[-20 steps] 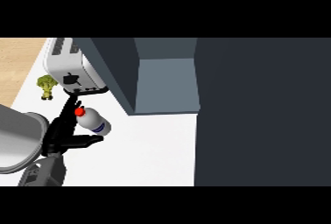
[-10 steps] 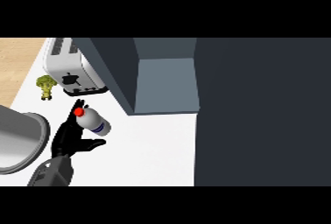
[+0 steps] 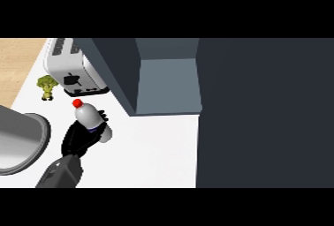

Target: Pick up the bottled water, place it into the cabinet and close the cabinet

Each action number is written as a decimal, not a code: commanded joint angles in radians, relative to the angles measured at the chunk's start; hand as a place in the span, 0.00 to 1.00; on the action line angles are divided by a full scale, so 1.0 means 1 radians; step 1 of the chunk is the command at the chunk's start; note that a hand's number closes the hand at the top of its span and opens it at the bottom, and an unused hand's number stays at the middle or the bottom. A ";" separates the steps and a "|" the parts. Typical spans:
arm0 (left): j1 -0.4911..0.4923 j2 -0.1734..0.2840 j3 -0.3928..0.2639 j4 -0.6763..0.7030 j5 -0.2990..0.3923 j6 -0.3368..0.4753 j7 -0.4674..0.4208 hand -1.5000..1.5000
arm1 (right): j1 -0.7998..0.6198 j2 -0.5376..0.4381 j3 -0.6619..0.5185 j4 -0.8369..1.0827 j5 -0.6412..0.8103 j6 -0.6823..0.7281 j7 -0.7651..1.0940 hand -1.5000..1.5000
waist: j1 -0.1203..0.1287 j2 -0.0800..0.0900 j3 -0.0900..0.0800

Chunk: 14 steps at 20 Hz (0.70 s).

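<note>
The hand [image 3: 83,137] curls round the bottle [image 3: 90,119], which is tilted above the white surface [image 3: 157,150], red cap toward the toaster [image 3: 72,68]. The open cabinet [image 3: 166,84] is just to the right. Broccoli [image 3: 46,86] sits left of the toaster; a pot [image 3: 20,141] is at left.

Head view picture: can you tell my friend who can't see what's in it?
A black left hand curls around a water bottle with a red cap above a white counter. Behind it sit a toaster and broccoli; an open cabinet is to the right.
</note>
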 commanded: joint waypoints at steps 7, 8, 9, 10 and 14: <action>-0.069 0.026 0.021 0.088 0.021 -0.070 -0.077 1.00 | 0.086 -0.033 -0.089 -0.170 -0.180 0.001 0.034 0.00 | -0.001 -0.001 0.001; -0.067 -0.014 0.013 0.073 0.026 -0.060 -0.075 1.00 | 0.109 -0.010 -0.074 -0.209 -0.145 -0.013 0.046 0.00 | 0.004 -0.003 0.001; -0.066 0.032 0.019 0.079 0.020 -0.076 -0.100 1.00 | 0.075 -0.025 -0.070 -0.190 -0.163 -0.031 0.054 0.00 | 0.008 -0.001 0.001; -0.076 -0.016 0.007 0.033 0.022 -0.031 -0.104 1.00 | 0.081 0.022 -0.025 -0.189 -0.074 -0.027 0.045 0.00 | 0.015 -0.005 0.002; 0.034 0.031 -0.006 0.008 -0.015 -0.045 -0.240 1.00 | 0.096 0.013 -0.041 -0.201 -0.109 -0.041 0.030 0.00 | 0.021 -0.004 0.001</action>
